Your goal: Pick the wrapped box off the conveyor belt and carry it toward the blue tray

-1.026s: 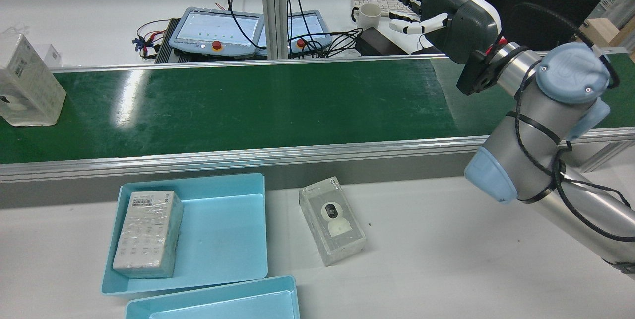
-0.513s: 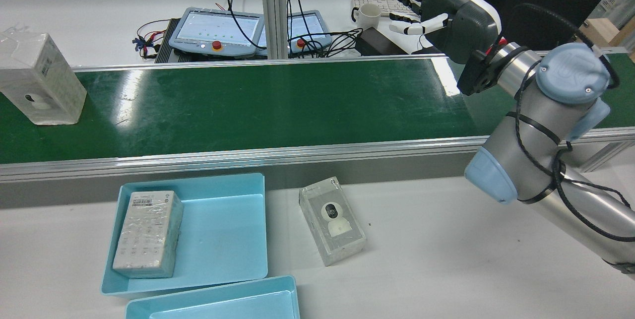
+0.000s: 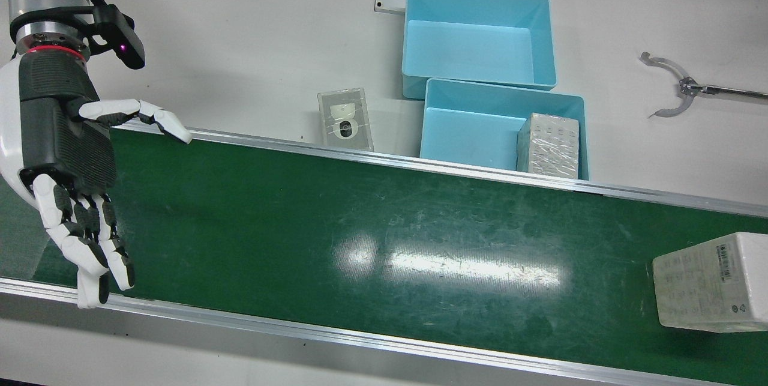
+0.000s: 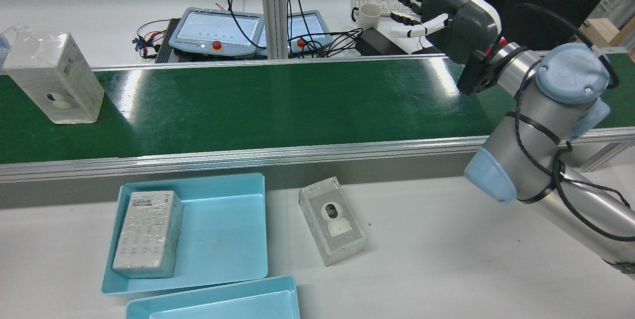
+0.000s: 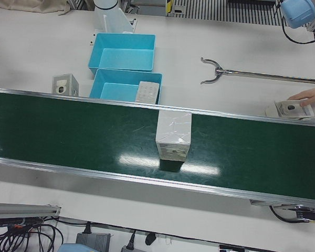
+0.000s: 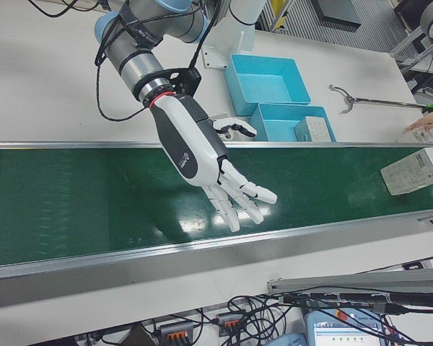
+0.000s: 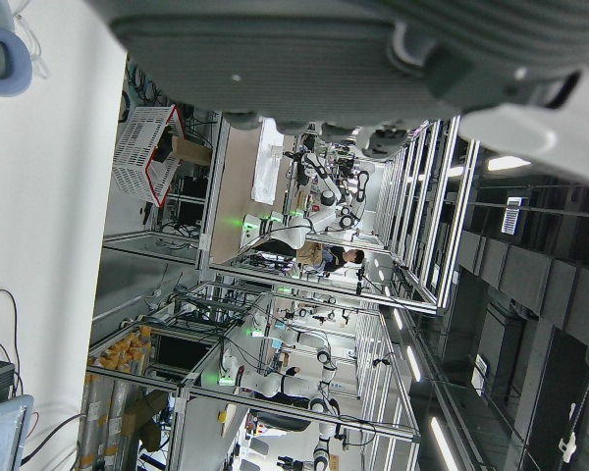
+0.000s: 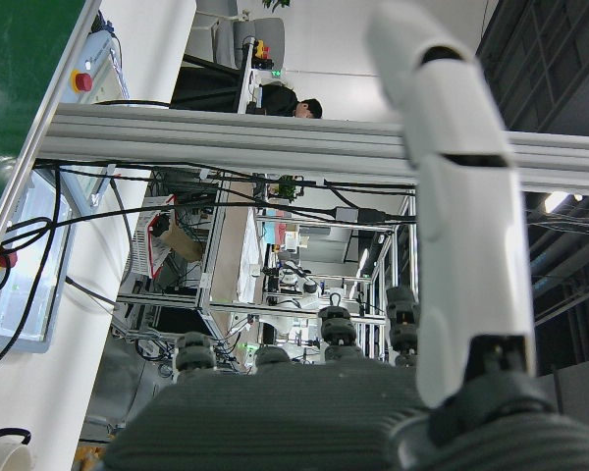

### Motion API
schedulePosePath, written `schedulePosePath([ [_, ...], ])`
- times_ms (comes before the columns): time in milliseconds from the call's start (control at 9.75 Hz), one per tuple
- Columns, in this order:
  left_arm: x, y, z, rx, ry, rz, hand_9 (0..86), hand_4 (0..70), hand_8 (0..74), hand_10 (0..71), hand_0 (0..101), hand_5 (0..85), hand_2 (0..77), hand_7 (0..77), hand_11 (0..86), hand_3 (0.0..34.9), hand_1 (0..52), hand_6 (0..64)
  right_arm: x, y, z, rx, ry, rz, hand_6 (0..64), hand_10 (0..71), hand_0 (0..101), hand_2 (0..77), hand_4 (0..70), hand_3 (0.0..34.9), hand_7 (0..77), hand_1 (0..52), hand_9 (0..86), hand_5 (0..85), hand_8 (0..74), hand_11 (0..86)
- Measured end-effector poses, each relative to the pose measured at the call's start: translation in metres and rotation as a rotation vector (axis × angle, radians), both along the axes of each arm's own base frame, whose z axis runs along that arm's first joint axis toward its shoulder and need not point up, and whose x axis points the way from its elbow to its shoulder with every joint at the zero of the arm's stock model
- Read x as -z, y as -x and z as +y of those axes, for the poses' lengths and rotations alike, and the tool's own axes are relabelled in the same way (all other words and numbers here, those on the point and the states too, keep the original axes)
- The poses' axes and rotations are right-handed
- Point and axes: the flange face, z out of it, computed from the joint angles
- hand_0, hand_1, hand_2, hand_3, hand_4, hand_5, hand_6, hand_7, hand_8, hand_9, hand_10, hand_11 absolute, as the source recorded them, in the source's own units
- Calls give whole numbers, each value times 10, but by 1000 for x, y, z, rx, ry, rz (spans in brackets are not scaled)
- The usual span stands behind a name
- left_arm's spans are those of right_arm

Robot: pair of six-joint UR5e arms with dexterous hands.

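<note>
Right hand point(image 4: 449, 11) hangs above the conveyor belt point(image 4: 278, 105), fingers point(image 3: 90, 254) spread wide, palm empty. Wrapped box point(image 4: 54, 78) stands upright on the belt, well apart from those fingers, at the far end. Blue tray point(image 4: 218, 232) sits beside the belt. Left hand's fingers: spread open.
</note>
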Motion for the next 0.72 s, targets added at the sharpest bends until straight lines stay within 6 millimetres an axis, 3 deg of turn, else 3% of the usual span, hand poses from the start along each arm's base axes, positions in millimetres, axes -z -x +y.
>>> schedulePosePath([
  [103, 0, 0, 0, 0, 0, 0, 0, 5, 5, 0, 0, 5, 5, 5, 0, 0, 0, 5, 0, 1, -1, 1, 1, 1, 0, 44, 520, 240, 60, 177, 5, 196, 11, 153, 0, 71],
  [205, 0, 0, 0, 0, 0, 0, 0, 5, 5, 5, 0, 5, 5, 5, 0, 0, 0, 5, -1, 2, -1, 2, 3, 1, 0, 5, 488, 147, 22, 177, 5, 164, 11, 131, 0, 65],
  [308, 0, 0, 0, 0, 0, 0, 0, 5, 5, 0, 0, 5, 11, 5, 0, 0, 0, 5, -1, 3, -2, 3, 4, 2, 0, 16, 467, 142, 44, 176, 5, 104, 11, 125, 0, 54],
  [410, 0, 0, 0, 0, 0, 0, 0, 5, 5, 0, 0, 5, 11, 5, 0, 0, 0, 5, -2, 4, -2, 4, 5, 3, 0, 33, 467, 224, 54, 153, 5, 153, 11, 142, 0, 65],
  [718, 0, 0, 0, 0, 0, 0, 0, 5, 5, 5, 0, 5, 5, 5, 0, 0, 0, 0, -1, 8, -3, 7, 6, 3, 0, 33, 467, 218, 60, 133, 5, 175, 11, 153, 0, 65],
])
